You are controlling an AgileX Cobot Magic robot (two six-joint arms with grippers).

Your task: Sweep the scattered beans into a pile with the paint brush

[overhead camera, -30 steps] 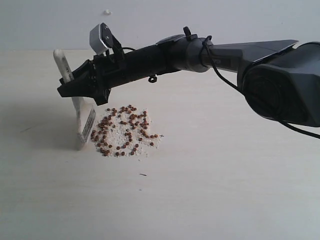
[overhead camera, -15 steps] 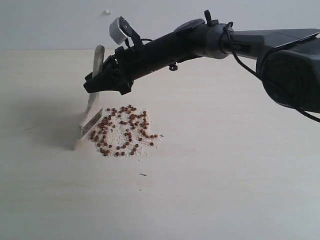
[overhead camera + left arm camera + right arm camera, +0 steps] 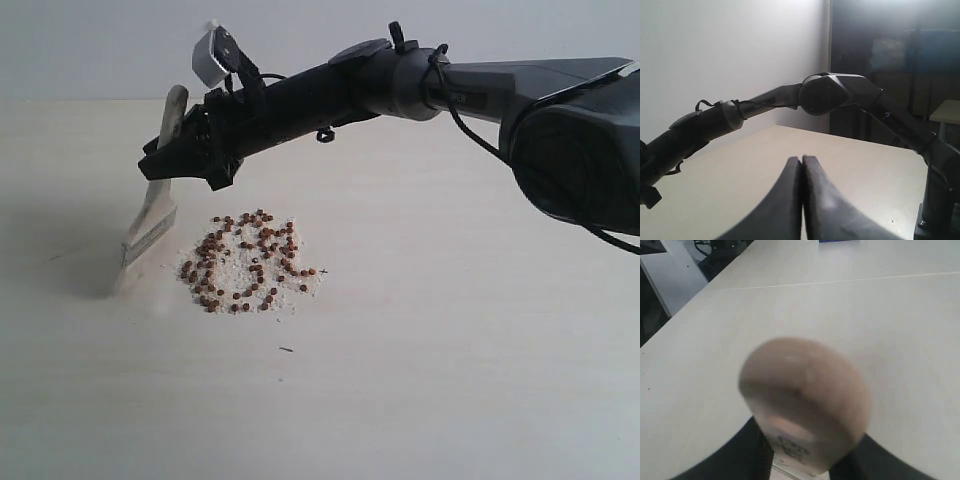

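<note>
The beans (image 3: 249, 263) lie gathered in one patch on the pale table, reddish-brown pellets mixed with off-white crumbs. My right gripper (image 3: 165, 165) reaches across to the left of that patch and is shut on the paint brush (image 3: 152, 215). The brush hangs tilted, its bristles (image 3: 128, 275) touching or just above the table, a little to the left of the patch. In the right wrist view the blurred handle end (image 3: 805, 395) fills the middle between my dark fingers. My left gripper (image 3: 801, 162) shows in its wrist view with the jaws pressed together and nothing between them.
The long dark right arm (image 3: 400, 85) spans the upper part of the scene, and its bulky base (image 3: 580, 150) stands at the right. A tiny dark speck (image 3: 286, 349) lies in front of the bean patch. The table (image 3: 450, 350) stretches pale around it.
The right gripper swung right toward the beans with the brush, then drew back left and lifted slightly. The bristles now sit further left of the patch. The beans look unchanged.
</note>
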